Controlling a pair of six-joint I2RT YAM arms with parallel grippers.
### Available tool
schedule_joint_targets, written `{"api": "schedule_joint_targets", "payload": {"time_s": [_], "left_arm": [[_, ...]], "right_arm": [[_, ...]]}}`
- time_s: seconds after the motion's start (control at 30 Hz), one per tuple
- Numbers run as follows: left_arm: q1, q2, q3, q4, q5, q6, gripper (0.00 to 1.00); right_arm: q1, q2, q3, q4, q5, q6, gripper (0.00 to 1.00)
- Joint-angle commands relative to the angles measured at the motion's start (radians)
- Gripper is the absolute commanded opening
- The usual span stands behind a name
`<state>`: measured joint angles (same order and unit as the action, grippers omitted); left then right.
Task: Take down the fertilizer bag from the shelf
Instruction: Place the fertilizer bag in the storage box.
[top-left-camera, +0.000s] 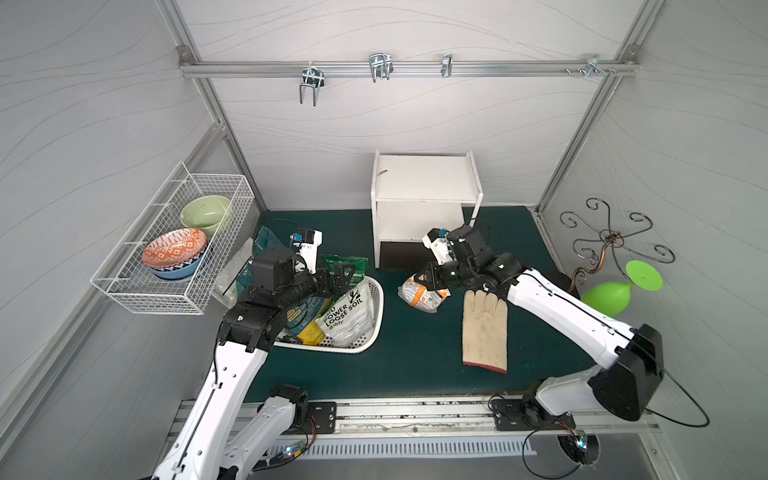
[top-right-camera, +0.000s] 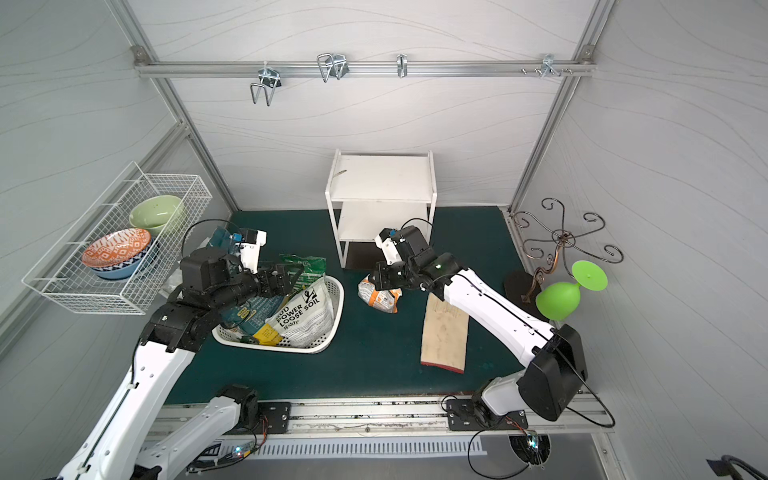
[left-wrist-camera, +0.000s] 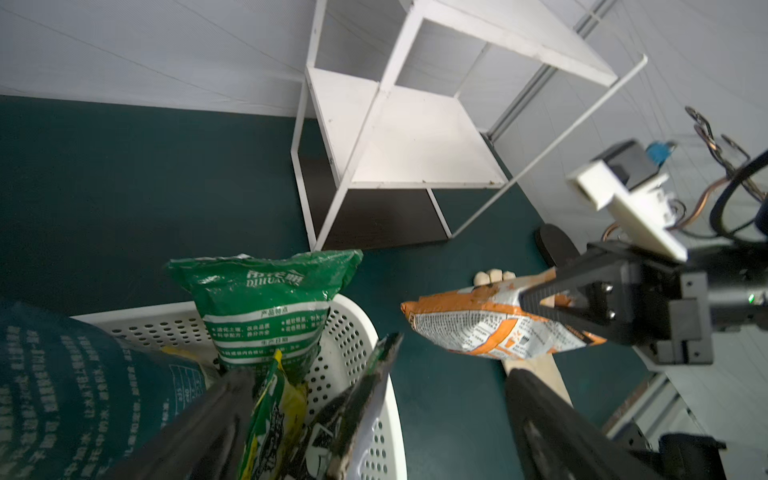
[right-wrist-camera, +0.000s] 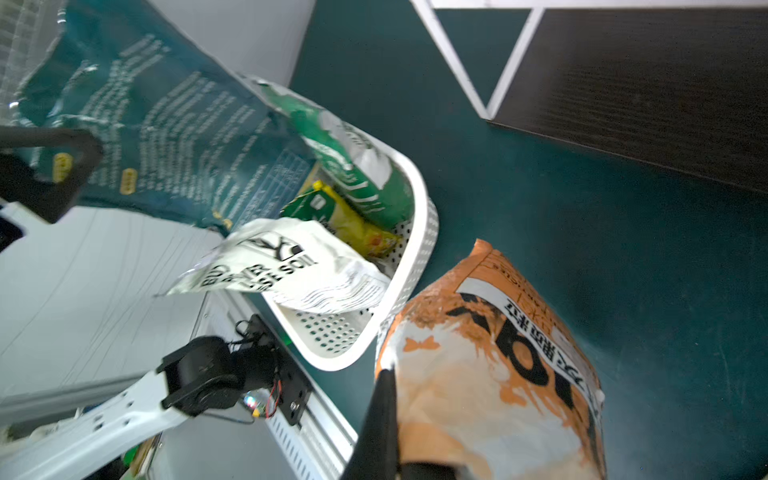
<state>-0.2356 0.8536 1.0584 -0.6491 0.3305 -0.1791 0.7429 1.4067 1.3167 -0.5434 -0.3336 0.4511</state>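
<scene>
The fertilizer bag (top-left-camera: 419, 294) (top-right-camera: 377, 296) is orange and white with dark print. My right gripper (top-left-camera: 424, 279) (top-right-camera: 380, 277) is shut on its top edge. The bag hangs low over the green mat, in front of the white shelf (top-left-camera: 424, 183) (top-right-camera: 380, 178), whose boards are bare. In the right wrist view the bag (right-wrist-camera: 490, 374) fills the lower part, with one black finger (right-wrist-camera: 380, 415) pressed on it. My left gripper (top-left-camera: 345, 274) (top-right-camera: 291, 274) (left-wrist-camera: 378, 374) is open above the white perforated basket (top-left-camera: 376, 316) of soil bags and holds nothing.
A beige glove (top-left-camera: 484, 332) lies on the mat under my right arm. A wire basket (top-left-camera: 124, 286) with bowls hangs on the left wall. A green plastic goblet (top-left-camera: 615, 291) and a curly metal stand (top-left-camera: 611, 241) are at the right. Hooks (top-left-camera: 380, 66) hang on the back rail.
</scene>
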Motion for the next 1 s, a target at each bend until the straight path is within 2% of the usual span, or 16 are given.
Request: {"api": "schedule_joint_targets", "payload": {"time_s": [0.0,0.23,0.4,0.73,0.9,0.97], "left_arm": [[-0.046,0.005,0.044,-0.143,-0.008,0.091,0.97],[-0.091,0.024,0.032,-0.277,-0.064,0.128,0.91],[-0.091,0.028,0.013,-0.280,-0.099,0.138,0.83],[-0.093,0.087,-0.044,-0.230,-0.068,0.108,0.64],[-0.093,0.099,-0.077,-0.179,-0.132,0.078,0.55],[-0.093,0.098,-0.085,-0.161,-0.159,0.061,0.46]], "right_arm": [[0.003,-0.023,0.126,-0.010,-0.181,-0.110,0.00],[0.003,0.076,0.302,-0.095,-0.394,-0.212,0.00],[0.004,0.138,0.377,-0.122,-0.459,-0.235,0.00],[0.012,0.123,0.353,-0.076,-0.457,-0.224,0.00],[0.053,0.142,0.364,-0.102,-0.481,-0.257,0.00],[0.072,0.158,0.373,-0.109,-0.481,-0.268,0.00]]}}
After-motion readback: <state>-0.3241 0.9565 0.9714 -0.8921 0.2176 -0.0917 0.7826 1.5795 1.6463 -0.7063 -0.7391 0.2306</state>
